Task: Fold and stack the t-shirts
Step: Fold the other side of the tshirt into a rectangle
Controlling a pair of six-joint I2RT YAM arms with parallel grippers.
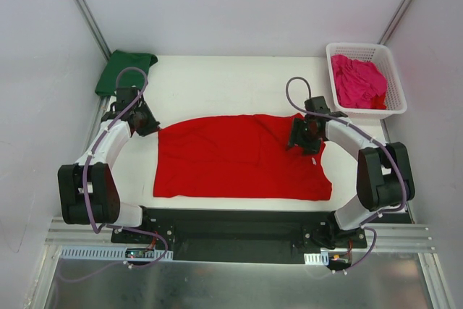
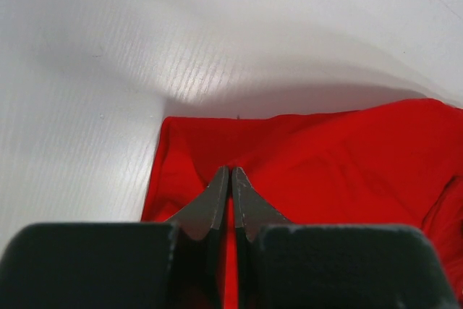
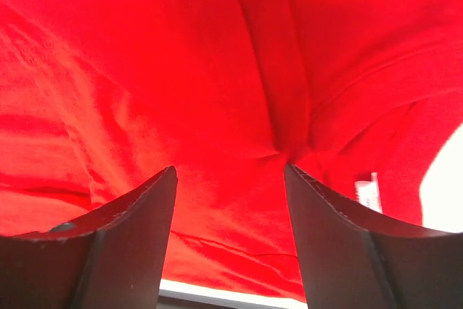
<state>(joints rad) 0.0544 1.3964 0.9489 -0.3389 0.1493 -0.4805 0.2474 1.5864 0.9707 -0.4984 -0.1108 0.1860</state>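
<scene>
Red t-shirt (image 1: pixel 231 161) lies spread mid-worktop (image 1: pixel 217 85). Left hand (image 1: pixel 147 122) pinches its 9 o'clock edge, fingers tight together. Right hand (image 1: pixel 302 139) hangs wide apart over its 2 o'clock side. Green t-shirt (image 1: pixel 124 70) sits at 10 o'clock, pink t-shirt (image 1: pixel 358 81) in the basket (image 1: pixel 394 99) at 2.

You cannot tell whether the left hand (image 2: pixel 231 173), tips pressed together, pinches the red t-shirt (image 2: pixel 325 150). Its white label (image 3: pixel 367 192), in the right wrist view, is too small to read.
</scene>
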